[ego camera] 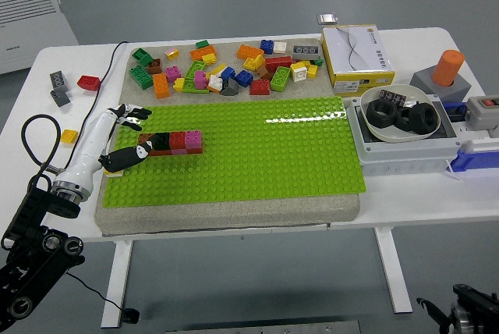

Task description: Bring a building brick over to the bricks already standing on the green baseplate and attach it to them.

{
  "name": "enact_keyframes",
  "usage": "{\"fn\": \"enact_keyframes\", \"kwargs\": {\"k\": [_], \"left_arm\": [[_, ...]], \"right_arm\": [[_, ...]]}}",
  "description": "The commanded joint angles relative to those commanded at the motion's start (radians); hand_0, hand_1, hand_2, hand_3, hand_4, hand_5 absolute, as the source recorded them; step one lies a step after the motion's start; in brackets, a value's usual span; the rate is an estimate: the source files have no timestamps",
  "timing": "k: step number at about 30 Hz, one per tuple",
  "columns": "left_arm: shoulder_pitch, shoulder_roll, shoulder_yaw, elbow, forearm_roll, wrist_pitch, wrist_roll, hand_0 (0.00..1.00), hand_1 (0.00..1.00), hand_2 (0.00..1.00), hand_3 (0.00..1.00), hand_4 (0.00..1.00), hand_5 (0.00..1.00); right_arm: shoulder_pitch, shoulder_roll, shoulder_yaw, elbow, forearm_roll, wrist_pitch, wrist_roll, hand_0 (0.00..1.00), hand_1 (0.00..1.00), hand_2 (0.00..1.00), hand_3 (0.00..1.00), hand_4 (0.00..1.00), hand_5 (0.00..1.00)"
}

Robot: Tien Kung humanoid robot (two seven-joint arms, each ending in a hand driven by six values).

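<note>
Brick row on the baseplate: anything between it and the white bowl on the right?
Head view: only bare studs of the green baseplate lie between the brick row and the white bowl.

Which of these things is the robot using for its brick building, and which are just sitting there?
For the job:
- green baseplate
- row of bricks standing on it
- pile of loose bricks behind it
- left hand, beside the row's left end

Just lying about:
- yellow and white box
- white bowl of black rings
- orange cylinder
- stray bricks at the table's left
</note>
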Motion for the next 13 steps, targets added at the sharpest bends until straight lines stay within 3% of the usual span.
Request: {"fn": "enact_keyframes", "kwargs": {"k": [4, 5, 13], "left_arm": [[0.000, -0.001, -0.001, 0.003, -0.007, -0.002, -0.007, 0.802, 0.562, 0.680, 0.641, 0.745, 0.116], [-0.001, -0.001, -0.001, 0.004, -0.009, -0.003, -0.010, 0.812, 0.658, 0.700, 0.646, 0.760, 0.123], [-0.001, -0.004, -0.005, 0.013, -0.006, -0.037, -0.015, 0.812, 0.658, 0.700, 0.646, 0.760, 0.123]], "right_arm": [[-0.001, 0.000, -0.001, 0.000, 0.001, -0.001, 0.000, 0.598, 0.605, 0.676, 0.843, 0.976, 0.998], [-0.001, 0.000, -0.001, 0.000, 0.001, -0.001, 0.000, 0.597, 0.604, 0.675, 0.843, 0.975, 0.998], [-0.002, -0.002, -0.004, -0.001, 0.006, -0.002, 0.000, 0.597, 0.604, 0.675, 0.843, 0.975, 0.998]]}}
